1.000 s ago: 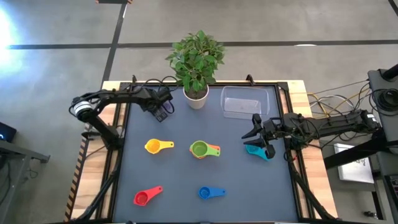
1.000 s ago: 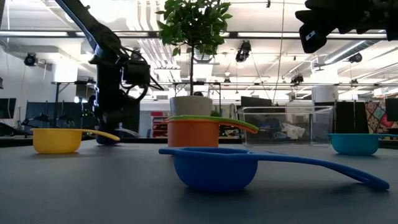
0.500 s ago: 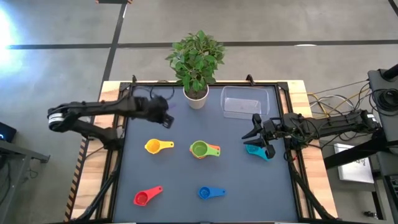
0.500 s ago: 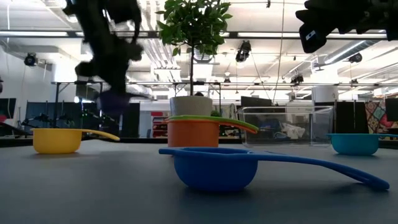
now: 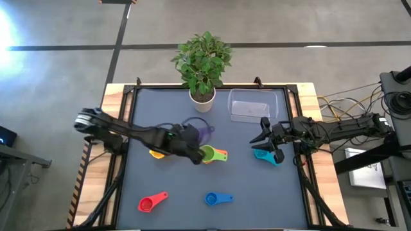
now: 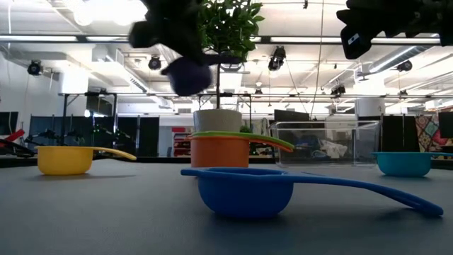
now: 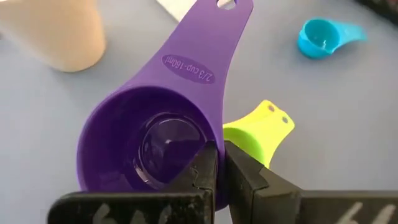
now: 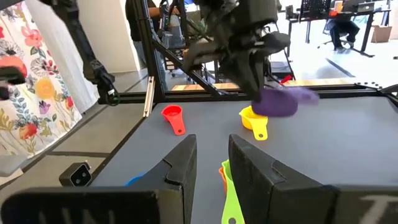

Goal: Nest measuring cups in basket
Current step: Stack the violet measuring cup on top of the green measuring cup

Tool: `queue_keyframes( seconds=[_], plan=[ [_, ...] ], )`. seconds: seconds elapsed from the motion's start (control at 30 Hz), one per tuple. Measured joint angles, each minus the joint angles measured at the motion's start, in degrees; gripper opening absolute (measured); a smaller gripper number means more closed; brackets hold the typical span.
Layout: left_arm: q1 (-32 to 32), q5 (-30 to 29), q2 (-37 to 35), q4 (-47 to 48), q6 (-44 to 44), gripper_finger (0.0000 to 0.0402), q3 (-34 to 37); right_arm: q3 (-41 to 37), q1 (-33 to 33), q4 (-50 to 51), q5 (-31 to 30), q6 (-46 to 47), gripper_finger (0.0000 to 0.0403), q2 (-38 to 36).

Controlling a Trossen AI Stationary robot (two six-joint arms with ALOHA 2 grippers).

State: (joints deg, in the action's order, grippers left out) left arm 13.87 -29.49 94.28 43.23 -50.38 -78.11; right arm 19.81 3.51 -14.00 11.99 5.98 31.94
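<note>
You are working in a robotics lab set in an open, industrial hall. The desk [image 5: 192, 186] is a dark mat framed in plywood and black metal rails, standing on a polished concrete floor [image 5: 289, 25] marked with dark tape lines. Cables [image 5: 340, 102] trail off its right edge. Beyond the desk you can see exposed ceiling ducts [image 6: 163, 57], strip lights [image 6: 42, 39], further metal rigs [image 8: 155, 56] and a seated person [image 8: 341, 25] at a distant workstation.

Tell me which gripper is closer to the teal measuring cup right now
The right. The right gripper hovers open right beside the teal measuring cup, while the left gripper is out at mid-table over the green cup, shut on the purple cup.
</note>
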Motion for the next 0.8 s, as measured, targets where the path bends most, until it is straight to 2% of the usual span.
queue_keyframes(
  seconds=[0.2,0.37,0.57,0.8],
  plan=[
    [0.10,2.51,11.23,4.21,1.78,0.0000,-10.37,0.00,-0.02,0.20,0.00,0.00,0.0086,-0.02],
    [0.88,4.90,16.04,3.82,7.45,0.0000,-14.97,0.00,0.00,0.50,0.01,0.01,0.0081,-0.02],
    [2.47,6.36,18.08,3.77,12.06,0.0000,-13.67,0.00,0.00,0.52,0.01,0.48,0.0082,-0.02],
    [2.62,9.50,19.64,-0.95,17.54,0.0002,-12.15,0.00,0.00,0.41,0.00,0.59,0.0082,-0.02]
  ],
)
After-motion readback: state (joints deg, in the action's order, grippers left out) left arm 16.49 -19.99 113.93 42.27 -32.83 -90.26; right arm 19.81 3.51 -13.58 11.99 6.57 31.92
